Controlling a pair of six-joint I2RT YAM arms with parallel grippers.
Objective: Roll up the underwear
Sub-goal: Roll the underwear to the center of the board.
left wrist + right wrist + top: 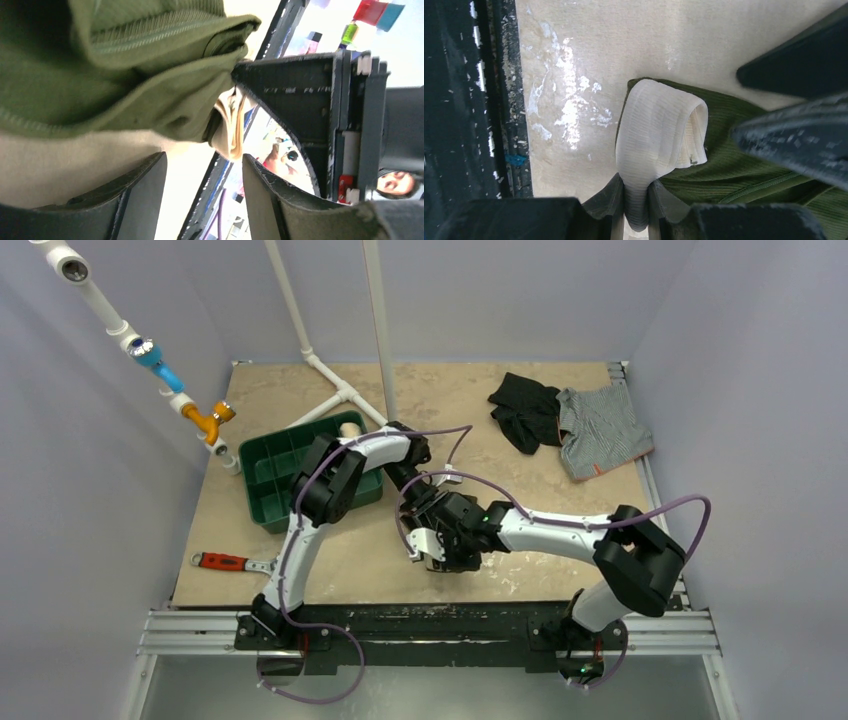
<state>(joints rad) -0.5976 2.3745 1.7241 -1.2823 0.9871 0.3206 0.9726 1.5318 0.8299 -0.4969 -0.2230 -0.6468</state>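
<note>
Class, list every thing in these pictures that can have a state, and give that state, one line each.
underwear: bunched on the table, cream waistband pinched.
right gripper: jaws shut on the underwear.
left gripper: jaws open, holding nothing.
black garment: crumpled.
grey striped garment: spread out, touching the black garment.
green bin: upright, open-topped.
red-handled wrench: lying flat.

A: Walls (90, 490)?
B: Three, pale lavender, plain, evenly lit.
A: Surface?
B: One tabletop (450, 400), tan, scuffed, with shiny patches; black metal rail (450, 625) along its near edge.
A: Fixtures?
B: White pipes (375, 310), rising at the back.
</note>
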